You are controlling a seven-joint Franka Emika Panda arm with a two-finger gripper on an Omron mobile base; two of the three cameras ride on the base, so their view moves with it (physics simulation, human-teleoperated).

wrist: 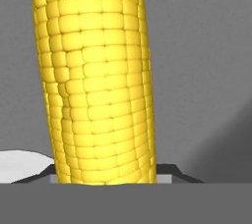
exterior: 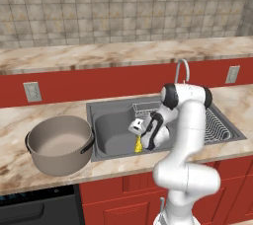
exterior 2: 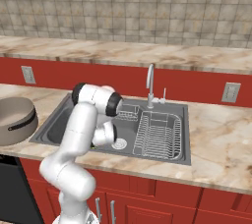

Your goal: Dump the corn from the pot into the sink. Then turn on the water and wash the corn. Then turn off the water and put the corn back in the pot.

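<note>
Nearest you, the arm folds down into the left basin of the sink [exterior: 101, 142], tool [exterior: 141, 137] low in the basin at its near right side. The corn [exterior: 138, 144] sits right at the tool, 1 yellow end poking out below the hand in the left base view. In the hand view the corn [wrist: 96, 78] runs lengthwise straight out from between the 2 tips, grey basin floor behind it.

Tool state: jaws look about half open with the cob between them. Looks like a grip on the corn, but you can't see pad contact, so treat it as probable, not confirmed.

Handling, my read: the cob is light and stiff, won't deform. The rounded kernel rows are bumpy and probably slick when wet, so it can roll or pivot in a 2-finger pinch. Take it across the thick middle, pads square to the long axis, not near a tapered end. Lift slowly and watch for swing.

Further left on the bench [exterior: 15, 115], the pot [exterior: 59, 142] stands upright, open, nothing visible inside, well apart from the corn. At the far side of the sink, the faucet [exterior: 182, 71] shows no water.
</note>
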